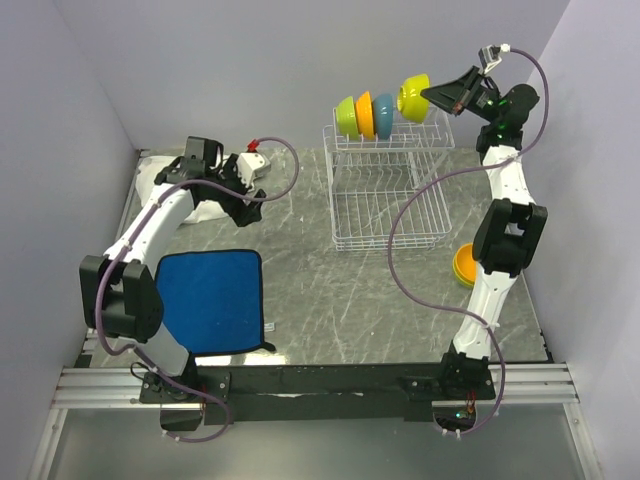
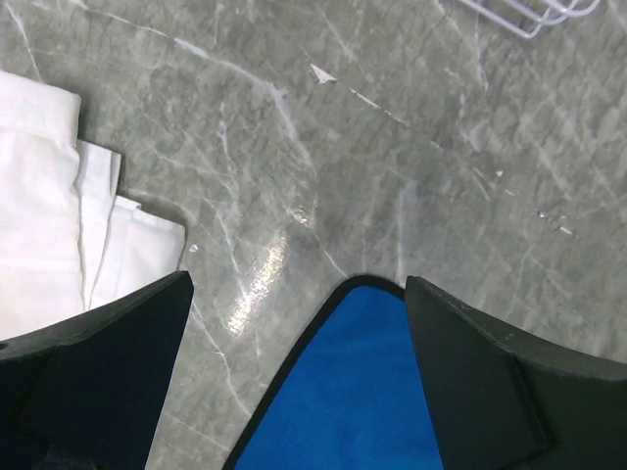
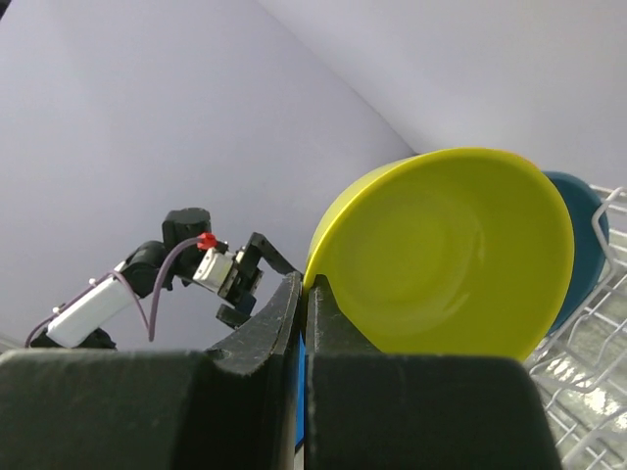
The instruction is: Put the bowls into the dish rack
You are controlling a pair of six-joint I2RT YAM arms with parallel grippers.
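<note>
The white wire dish rack (image 1: pixel 385 205) stands at the back middle of the table. Three bowls stand on edge in its upper shelf: lime green (image 1: pixel 346 117), orange (image 1: pixel 365 115) and blue (image 1: pixel 383 115). My right gripper (image 1: pixel 432 95) is shut on the rim of a yellow bowl (image 1: pixel 413 97), held on edge just right of the blue one, over the shelf's right end. In the right wrist view the yellow bowl (image 3: pixel 441 255) is pinched at its left rim by that gripper (image 3: pixel 307 284). My left gripper (image 2: pixel 299 284) hangs open over the table with nothing between its fingers.
An orange-yellow bowl (image 1: pixel 463 265) lies on the table at the right, partly hidden behind the right arm. A blue cloth mat (image 1: pixel 212 300) lies front left, its corner (image 2: pixel 353 392) under the left gripper. A white cloth (image 2: pixel 49 215) sits at the far left.
</note>
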